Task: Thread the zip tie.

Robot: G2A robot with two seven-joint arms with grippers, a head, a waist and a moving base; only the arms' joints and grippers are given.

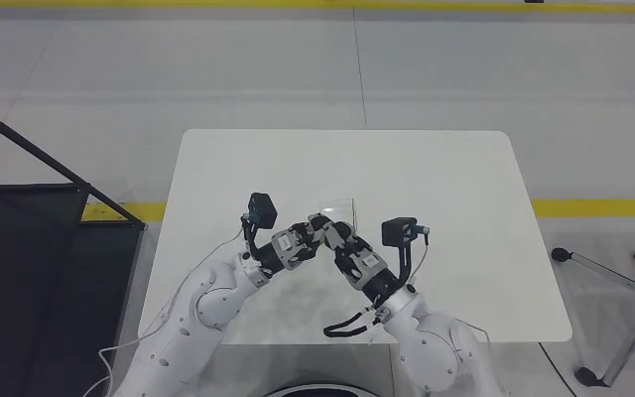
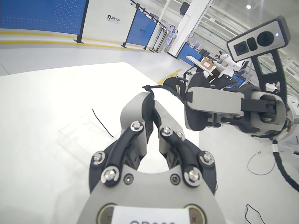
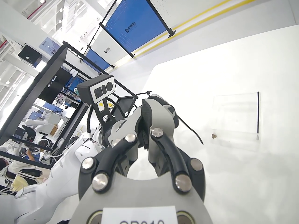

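Above the table [image 1: 446, 179], clear of edges, left fingers [image 2: 134, 108] and right fingers [image 3: 161, 115] clamp the zip tie [image 2: 147, 87].

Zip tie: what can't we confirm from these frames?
- Left wrist view: whether the tip of the zip tie has passed through its head. The left end effector covers the strap.
- Right wrist view: where the right end effector grips the strap. Its own fingers hide the contact.
- Top view: the zip tie is too small to make out where both end effectors meet.
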